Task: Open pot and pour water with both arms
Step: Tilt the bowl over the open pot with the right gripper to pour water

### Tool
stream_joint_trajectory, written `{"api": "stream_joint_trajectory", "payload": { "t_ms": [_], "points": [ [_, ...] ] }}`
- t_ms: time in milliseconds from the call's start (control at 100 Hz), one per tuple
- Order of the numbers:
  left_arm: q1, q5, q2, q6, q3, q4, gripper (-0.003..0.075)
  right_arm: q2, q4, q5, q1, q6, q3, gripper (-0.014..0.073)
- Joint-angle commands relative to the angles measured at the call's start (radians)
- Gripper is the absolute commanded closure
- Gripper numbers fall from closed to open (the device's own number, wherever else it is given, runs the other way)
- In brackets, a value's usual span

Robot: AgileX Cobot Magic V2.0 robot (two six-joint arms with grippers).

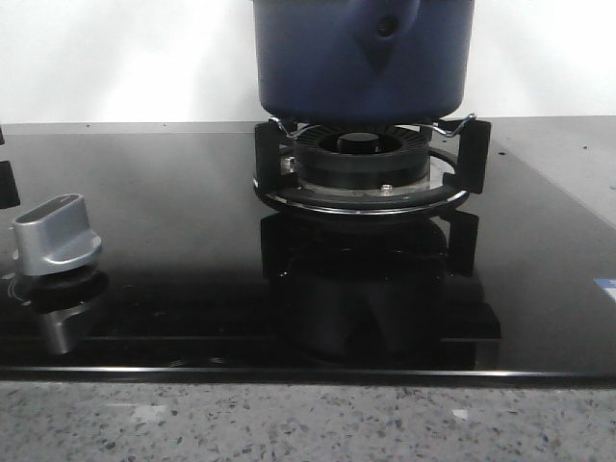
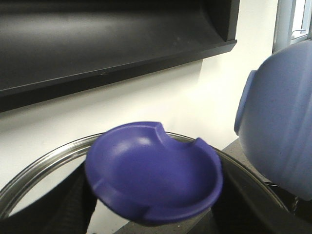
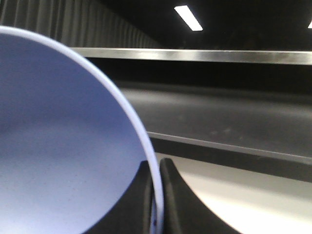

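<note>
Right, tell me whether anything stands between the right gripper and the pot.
Nothing visible does. In the right wrist view the right gripper has one finger on each side of the rim of a blue cup, with no other object between them.

Pot (image 1: pixel 364 58) matte smooth blue; cooktop (image 1: pixel 173 192) glossy black glass; knob (image 1: pixel 56 234) brushed silver metal.

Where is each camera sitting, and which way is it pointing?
Front: faces forward over the cooktop, at the pot over the burner; no arm shows.
Left wrist: on the left arm, looking at a blue knob between the left claw's dark fingers, with the wall behind.
Right wrist: on the right arm, looking into a blue cup, whose rim the right claw pinches.
Shared: the blue cup appears in both wrist views.
</note>
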Motion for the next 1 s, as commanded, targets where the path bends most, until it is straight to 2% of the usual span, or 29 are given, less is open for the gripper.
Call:
{"api": "stream_joint_trajectory", "payload": {
  "t_ms": [0, 680, 840, 990],
  "points": [
    [0.003, 0.004, -0.052, -0.011, -0.034, -0.085, 0.0416, -0.033, 0.013, -0.093, -0.005, -0.006, -0.024, 0.0640],
    [0.003, 0.004, -0.052, -0.011, -0.034, -0.085, 0.0416, -0.031, 0.023, -0.071, -0.005, -0.006, -0.024, 0.0641],
    [-0.003, 0.017, -0.052, -0.009, -0.034, -0.067, 0.0416, -0.077, 0.080, 0.076, -0.005, -0.006, -0.030, 0.0641],
    [-0.005, 0.033, -0.052, -0.009, -0.034, -0.079, 0.0416, -0.164, 0.157, 0.353, -0.015, -0.006, -0.066, 0.0641]
  ]
}}
